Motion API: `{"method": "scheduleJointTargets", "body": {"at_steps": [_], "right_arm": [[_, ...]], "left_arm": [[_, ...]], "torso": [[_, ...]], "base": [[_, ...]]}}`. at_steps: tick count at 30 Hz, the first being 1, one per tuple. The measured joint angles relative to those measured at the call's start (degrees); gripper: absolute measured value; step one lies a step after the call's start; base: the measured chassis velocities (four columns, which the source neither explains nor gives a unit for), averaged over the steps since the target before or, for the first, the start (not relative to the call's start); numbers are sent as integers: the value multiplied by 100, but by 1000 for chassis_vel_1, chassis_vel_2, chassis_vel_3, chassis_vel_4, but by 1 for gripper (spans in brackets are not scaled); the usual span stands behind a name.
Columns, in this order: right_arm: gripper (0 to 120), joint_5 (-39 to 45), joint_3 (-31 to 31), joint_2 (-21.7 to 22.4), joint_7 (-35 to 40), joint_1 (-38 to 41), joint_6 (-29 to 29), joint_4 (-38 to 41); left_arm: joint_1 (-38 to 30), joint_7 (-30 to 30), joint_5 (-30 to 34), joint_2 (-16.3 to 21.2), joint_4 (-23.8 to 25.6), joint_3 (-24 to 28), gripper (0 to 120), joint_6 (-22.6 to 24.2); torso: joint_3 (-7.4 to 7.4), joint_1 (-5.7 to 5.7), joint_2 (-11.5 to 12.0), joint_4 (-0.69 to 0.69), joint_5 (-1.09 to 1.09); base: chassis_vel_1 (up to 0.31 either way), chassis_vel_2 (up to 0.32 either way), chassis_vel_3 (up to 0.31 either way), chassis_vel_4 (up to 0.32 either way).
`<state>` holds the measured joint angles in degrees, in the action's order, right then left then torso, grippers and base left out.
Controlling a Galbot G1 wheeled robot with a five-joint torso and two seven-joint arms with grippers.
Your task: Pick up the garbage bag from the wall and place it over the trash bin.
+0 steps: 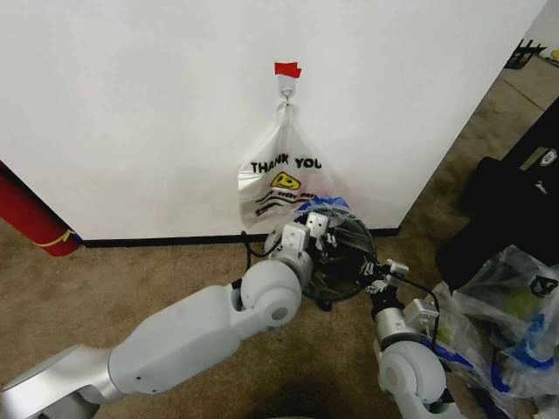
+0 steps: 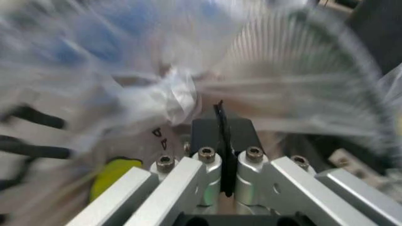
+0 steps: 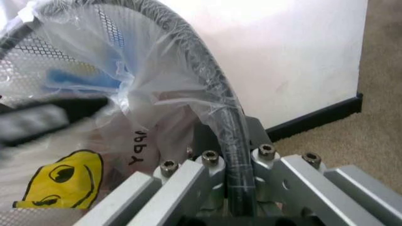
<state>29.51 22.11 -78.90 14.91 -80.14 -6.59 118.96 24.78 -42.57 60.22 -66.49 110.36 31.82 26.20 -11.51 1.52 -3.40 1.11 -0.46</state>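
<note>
Plastic from the garbage bag [image 3: 157,89] lies draped over the rim of the trash bin [image 3: 207,61], with blue patches and a yellow smiley [image 3: 60,181] showing through the film inside the mesh. In the head view the bag [image 1: 325,206] sits as a blue-edged bunch at the bin's [image 1: 349,262] far side, just below the white "THANK YOU" bag [image 1: 284,179] that hangs from the hook [image 1: 286,87] on the wall [image 1: 131,113] under a red tape strip [image 1: 286,69].

The right gripper [image 3: 236,155] is clenched on the bin's rim, the black wire running between its fingers with bag film caught against it; judging by this, it steadies the bin and pins that side of the bag so the opening can be stretched. The left gripper [image 2: 223,141] reaches over the bin from the near side with its fingers pressed together on a thin fold of the bag's film, apparently drawing the plastic across the mouth. The bin stands on the carpet [image 1: 131,271] close to the black baseboard [image 1: 157,240]. Bulging clear-and-blue bags [image 1: 515,314] lie apart at the right.
</note>
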Motion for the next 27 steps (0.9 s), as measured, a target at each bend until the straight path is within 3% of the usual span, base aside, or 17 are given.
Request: {"method": "scheduleJointTargets", "body": {"at_steps": [6,14,27], "right_arm": [[0,23,61,44,-18,-79,-7,80],[0,68,11,42,-47,-62,-4,90],[0,66,-9,33,-90,-108,0,154]], "left_arm": [[81,67,-438,-311,-692,2,0,-338],[151,50,-681,-485,-1132,-7,0,-484],[-81,-97,-667,-810,-1873,170,0,-269]], "torso": [[0,0,1,0,0],[0,0,1,-1,0],[0,0,1,-1,0]], "base": [[0,0,0,0],[0,0,0,0],[0,0,0,0]]}}
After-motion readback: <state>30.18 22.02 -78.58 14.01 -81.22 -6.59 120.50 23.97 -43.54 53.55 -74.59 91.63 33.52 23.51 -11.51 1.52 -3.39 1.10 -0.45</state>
